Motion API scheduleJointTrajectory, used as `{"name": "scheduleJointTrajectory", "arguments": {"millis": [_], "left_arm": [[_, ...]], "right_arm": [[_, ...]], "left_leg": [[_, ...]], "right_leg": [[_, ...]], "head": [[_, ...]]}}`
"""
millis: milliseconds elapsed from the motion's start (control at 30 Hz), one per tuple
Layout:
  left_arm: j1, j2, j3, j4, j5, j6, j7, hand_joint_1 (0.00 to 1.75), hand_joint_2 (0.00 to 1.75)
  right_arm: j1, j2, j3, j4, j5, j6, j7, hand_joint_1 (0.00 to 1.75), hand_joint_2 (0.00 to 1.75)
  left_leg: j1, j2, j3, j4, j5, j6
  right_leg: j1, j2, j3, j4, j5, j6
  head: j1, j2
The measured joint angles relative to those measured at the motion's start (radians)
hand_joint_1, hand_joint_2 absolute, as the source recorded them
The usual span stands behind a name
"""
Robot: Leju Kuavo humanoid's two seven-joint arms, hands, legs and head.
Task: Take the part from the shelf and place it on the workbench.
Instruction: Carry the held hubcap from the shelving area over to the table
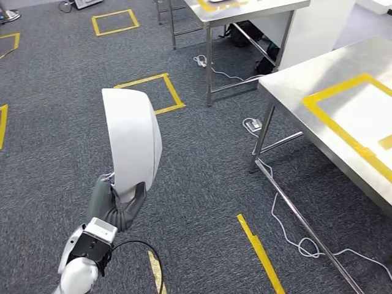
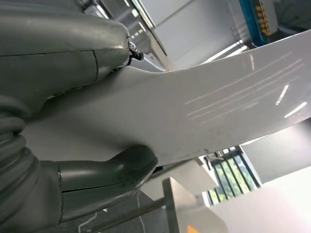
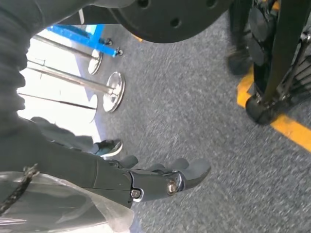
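Left hand [image 1: 113, 205] grips the white part [image 1: 131, 144] by its lower edge and holds it upright in front of the robot, above grey carpet floor [image 1: 55, 135]. The part is a smooth curved white shell, rounded at top, glossy. In the left wrist view the part [image 2: 205, 107] runs wide across the frame, with the thick grey thumb [image 2: 110, 182] pressed on one face and the rest of the left hand [image 2: 62, 53] clamped on the other face; light streaks reflect on the white surface.

The part is in the air, not on any table. The steel table [image 1: 332, 92] stands to the right, well apart from the part, with a yellow tape rectangle [image 1: 342, 131] marked on its top. A second steel table [image 1: 245, 12] stands further back, also with yellow tape on it. No containers seen; the taped outline on the near table has nothing in it.

Yellow tape squares [image 1: 157, 92] and strips mark the floor. A white cable [image 1: 300, 239] trails on the floor under the near table, and a white power strip [image 1: 253, 125] sits by its leg.

Right hand [image 3: 161, 177] hangs low over the carpet, fingers stretched out and slightly apart, holding nothing. Round metal stand bases [image 3: 113, 90] and yellow floor tape [image 3: 289, 128] sit beyond it. A person's shoe [image 3: 106, 148] is near the hand, on the floor.
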Motion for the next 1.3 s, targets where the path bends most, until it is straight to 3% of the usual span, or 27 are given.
{"name": "scheduleJointTrajectory", "arguments": {"millis": [67, 100, 133, 167, 200, 233, 267, 333, 367, 400, 433, 500, 533, 567, 633, 700, 767, 833, 867, 900, 933, 1000, 1067, 1133, 1167, 1200, 1300], "left_arm": [[0.002, 0.002, 0.0, 0.0, 0.0, 0.0, 0.0, 1.75, 1.75], [0.004, 0.003, 0.0, 0.0, 0.0, 0.0, 0.0, 1.75, 1.75], [0.003, 0.003, 0.0, 0.001, 0.0, 0.001, 0.0, 1.75, 1.75], [0.003, 0.003, 0.0, 0.001, 0.0, 0.001, 0.0, 1.75, 1.75], [0.003, 0.002, 0.0, 0.002, 0.0, 0.002, 0.0, 1.75, 1.75], [0.002, 0.002, 0.0, 0.002, 0.0, 0.002, 0.0, 1.75, 1.75], [0.003, 0.002, 0.0, 0.002, 0.0, 0.002, 0.0, 1.75, 1.75], [0.006, 0.002, 0.0, 0.002, -0.001, 0.002, 0.0, 1.75, 1.75], [0.006, 0.002, 0.0, 0.002, -0.004, 0.002, -0.001, 1.75, 1.75], [0.007, 0.002, -0.001, 0.002, -0.008, 0.001, -0.002, 1.75, 1.75], [0.007, 0.002, -0.003, 0.002, -0.014, 0.0, -0.004, 1.75, 1.75], [0.008, 0.002, -0.009, 0.003, -0.027, 0.0, -0.006, 1.75, 1.75], [0.009, 0.003, -0.011, 0.003, -0.031, 0.001, -0.007, 1.75, 1.75], [0.009, 0.003, -0.012, 0.004, -0.035, 0.001, -0.007, 1.75, 1.75], [0.008, 0.003, -0.015, 0.004, -0.038, 0.003, -0.008, 1.75, 1.75], [0.005, 0.003, -0.018, 0.004, -0.04, 0.003, -0.009, 1.75, 1.75], [0.005, 0.005, -0.018, 0.005, -0.041, 0.004, -0.009, 1.75, 1.75], [0.007, 0.007, -0.019, 0.005, -0.041, 0.006, -0.009, 1.75, 1.75], [0.008, 0.008, -0.019, 0.005, -0.041, 0.007, -0.009, 1.75, 1.75], [0.008, 0.009, -0.019, 0.005, -0.042, 0.008, -0.009, 1.75, 1.75], [0.009, 0.01, -0.02, 0.005, -0.043, 0.009, -0.009, 1.75, 1.75], [0.009, 0.011, -0.02, 0.005, -0.045, 0.01, -0.009, 1.75, 1.75], [0.012, 0.013, -0.02, 0.006, -0.048, 0.012, -0.008, 1.75, 1.75], [0.011, 0.014, -0.02, 0.006, -0.052, 0.014, -0.006, 1.75, 1.75], [0.008, 0.013, -0.02, 0.007, -0.055, 0.015, -0.005, 1.75, 1.75], [0.003, 0.013, -0.021, 0.007, -0.058, 0.017, -0.004, 1.75, 1.75], [-0.005, 0.013, -0.021, 0.011, -0.068, 0.02, 0.002, 1.75, 1.75]], "right_arm": [[0.001, 0.001, 0.0, -0.002, 0.0, 0.0, -0.002, 0.0, 1.75], [0.002, 0.003, 0.0, -0.005, 0.0, 0.006, -0.001, 0.0, 1.75], [0.004, 0.008, 0.0, -0.014, 0.001, 0.018, 0.002, 0.0, 1.75], [0.006, 0.013, 0.0, -0.025, 0.002, 0.031, 0.005, 0.0, 1.75], [0.005, 0.018, 0.0, -0.037, 0.004, 0.044, 0.009, 0.0, 1.75], [0.004, 0.02, 0.0, -0.047, 0.004, 0.053, 0.012, 0.0, 1.75], [0.002, 0.021, 0.0, -0.051, 0.005, 0.055, 0.012, 0.0, 1.75], [0.002, 0.021, 0.0, -0.056, 0.005, 0.059, 0.01, 0.0, 1.75], [0.004, 0.021, 0.0, -0.059, 0.005, 0.061, 0.009, 0.0, 1.75], [0.006, 0.021, 0.0, -0.061, 0.006, 0.063, 0.009, 0.0, 1.75], [0.008, 0.021, -0.001, -0.063, 0.007, 0.065, 0.01, 0.0, 1.75], [0.01, 0.021, -0.001, -0.065, 0.008, 0.068, 0.01, 0.0, 1.75], [0.009, 0.022, -0.002, -0.066, 0.009, 0.07, 0.01, 0.0, 1.75], [0.008, 0.023, -0.002, -0.067, 0.009, 0.071, 0.01, 0.0, 1.75], [0.005, 0.025, -0.002, -0.071, 0.01, 0.071, 0.01, 0.0, 1.75], [0.004, 0.025, -0.002, -0.076, 0.01, 0.071, 0.01, 0.0, 1.75], [0.002, 0.025, -0.002, -0.08, 0.01, 0.071, 0.01, 0.0, 1.75], [0.001, 0.025, -0.002, -0.081, 0.012, 0.072, 0.01, 0.0, 1.75], [0.001, 0.026, -0.002, -0.081, 0.014, 0.072, 0.01, 0.0, 1.75], [0.001, 0.026, -0.002, -0.081, 0.016, 0.072, 0.01, 0.0, 1.75], [0.002, 0.026, -0.002, -0.081, 0.018, 0.072, 0.01, 0.0, 1.75], [0.001, 0.026, -0.002, -0.081, 0.022, 0.073, 0.01, 0.0, 1.75], [-0.001, 0.026, -0.002, -0.081, 0.026, 0.074, 0.009, 0.0, 1.75], [0.002, 0.027, -0.002, -0.081, 0.032, 0.075, 0.009, 0.0, 1.75], [0.004, 0.028, -0.002, -0.082, 0.036, 0.075, 0.01, 0.0, 1.75], [0.004, 0.028, -0.002, -0.082, 0.04, 0.076, 0.01, 0.0, 1.75], [-0.002, 0.028, -0.002, -0.082, 0.051, 0.078, 0.01, 0.0, 1.75]], "left_leg": [[-0.002, -0.001, -0.045, 0.019, -0.063, 0.002], [-0.006, -0.025, -0.07, -0.03, -0.024, 0.008], [-0.011, -0.039, -0.067, -0.098, 0.029, 0.022], [-0.016, -0.051, -0.057, -0.169, 0.085, 0.037], [-0.02, -0.059, -0.037, -0.232, 0.145, 0.052], [-0.021, -0.04, -0.013, -0.244, 0.131, 0.063], [-0.022, -0.028, 0.0, -0.247, 0.122, 0.065], [-0.022, -0.005, 0.025, -0.248, 0.1, 0.067], [-0.022, 0.006, 0.04, -0.248, 0.086, 0.066], [-0.022, 0.016, 0.059, -0.248, 0.072, 0.066], [-0.023, 0.026, 0.079, -0.248, 0.056, 0.064], [-0.026, 0.045, 0.113, -0.248, 0.023, 0.059], [-0.028, 0.054, 0.124, -0.248, 0.009, 0.054], [-0.03, 0.061, 0.132, -0.248, -0.001, 0.048], [-0.029, 0.07, 0.142, -0.242, -0.005, 0.036], [-0.025, 0.048, 0.124, -0.193, 0.003, 0.027], [-0.02, 0.013, 0.061, -0.085, -0.022, 0.018], [-0.016, 0.001, -0.011, 0.007, -0.082, 0.012], [-0.014, 0.0, -0.034, 0.022, -0.096, 0.011], [-0.013, -0.002, -0.043, 0.007, -0.083, 0.011], [-0.013, -0.006, -0.041, -0.033, -0.043, 0.011], [-0.011, -0.045, -0.025, -0.144, 0.055, 0.015], [-0.011, -0.083, -0.018, -0.208, 0.087, 0.024], [-0.012, -0.079, -0.014, -0.22, 0.092, 0.038], [-0.01, -0.068, -0.01, -0.226, 0.106, 0.044], [-0.008, -0.055, -0.007, -0.232, 0.112, 0.049], [-0.008, -0.014, -0.005, -0.24, 0.116, 0.059]], "right_leg": [[0.002, 0.024, 0.021, 0.0, -0.016, -0.002], [0.004, 0.051, 0.05, 0.002, -0.039, 0.0], [0.004, 0.071, 0.074, 0.006, -0.06, 0.009], [0.004, 0.075, 0.091, 0.022, -0.078, 0.02], [0.004, 0.065, 0.085, 0.058, -0.09, 0.032], [0.004, 0.04, 0.051, 0.11, -0.097, 0.041], [0.004, 0.015, 0.005, 0.171, -0.113, 0.045], [0.003, 0.001, -0.082, 0.254, -0.171, 0.051], [0.002, -0.001, -0.108, 0.258, -0.193, 0.054], [0.001, -0.004, -0.119, 0.233, -0.192, 0.055], [0.001, -0.011, -0.121, 0.186, -0.161, 0.054], [0.007, -0.051, -0.115, 0.084, -0.034, 0.042], [0.011, -0.066, -0.11, 0.055, 0.015, 0.034], [0.015, -0.073, -0.108, 0.043, 0.043, 0.025], [0.016, -0.053, -0.095, 0.039, 0.04, 0.015], [0.011, -0.031, -0.077, 0.026, 0.037, 0.01], [0.005, -0.009, -0.057, 0.013, 0.031, 0.004], [0.002, 0.016, -0.043, 0.01, 0.023, 0.001], [0.001, 0.03, -0.035, 0.009, 0.018, 0.001], [0.001, 0.044, -0.028, 0.009, 0.014, 0.002], [0.0, 0.057, -0.021, 0.009, 0.011, 0.003], [-0.001, 0.083, -0.014, 0.01, 0.007, 0.008], [-0.002, 0.106, -0.019, 0.013, 0.004, 0.018], [-0.003, 0.128, -0.028, 0.012, 0.003, 0.033], [-0.002, 0.122, -0.03, 0.013, 0.0, 0.039], [0.0, 0.099, -0.038, 0.026, -0.012, 0.045], [0.0, 0.011, -0.107, 0.17, -0.1, 0.059]], "head": [[0.0, 0.0], [0.001, 0.0], [0.001, 0.0], [0.002, 0.0], [0.004, 0.0], [0.004, 0.0], [0.005, 0.0], [0.005, 0.0], [0.005, 0.0], [0.005, 0.0], [0.006, 0.0], [0.004, 0.0], [0.002, 0.0], [0.0, 0.0], [-0.001, 0.0], [-0.002, 0.0], [-0.004, 0.0], [-0.005, 0.0], [-0.005, 0.0], [-0.005, 0.0], [-0.005, 0.0], [-0.004, 0.0], [-0.005, 0.0], [-0.007, 0.0], [-0.008, 0.0], [-0.005, 0.0], [0.003, 0.0]]}}
